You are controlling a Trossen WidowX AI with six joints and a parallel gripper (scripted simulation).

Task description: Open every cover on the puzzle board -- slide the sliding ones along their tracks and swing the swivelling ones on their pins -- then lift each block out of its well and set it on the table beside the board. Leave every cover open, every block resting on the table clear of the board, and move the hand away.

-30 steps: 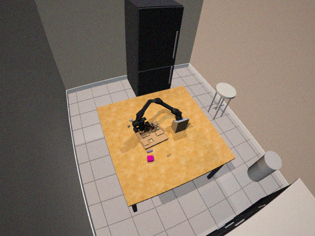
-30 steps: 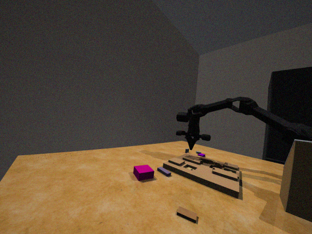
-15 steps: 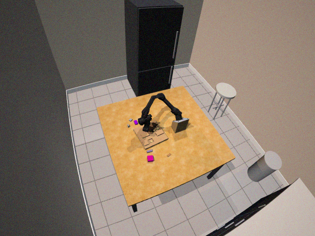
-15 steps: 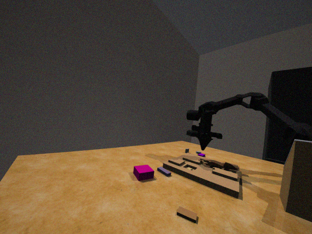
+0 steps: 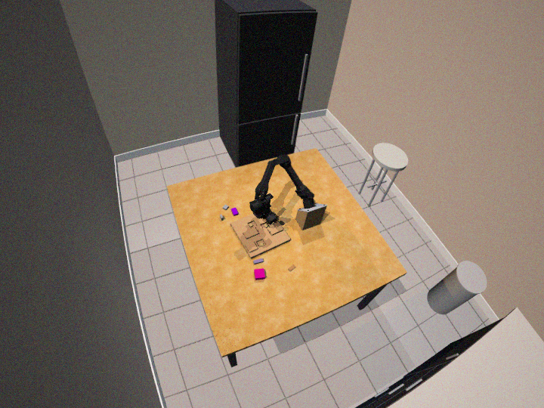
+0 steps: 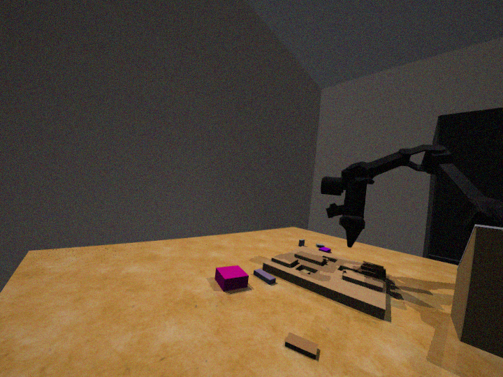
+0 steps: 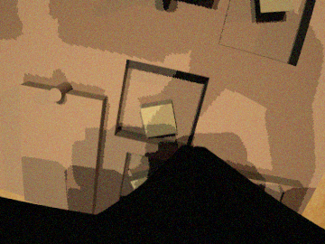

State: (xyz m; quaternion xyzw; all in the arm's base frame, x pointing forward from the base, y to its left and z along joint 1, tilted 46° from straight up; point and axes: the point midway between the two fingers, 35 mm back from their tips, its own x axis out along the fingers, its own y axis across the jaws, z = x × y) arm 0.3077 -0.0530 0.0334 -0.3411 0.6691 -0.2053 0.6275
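Above tan board: pointed black gripper

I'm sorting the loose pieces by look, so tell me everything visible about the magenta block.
The magenta block is a low, squarish box, plain and evenly coloured, with a matt look and darker sides. It lies flat on the table, off the puzzle board, with the small lavender bar between it and the board. Nothing but the table touches it. Its material can't be told.
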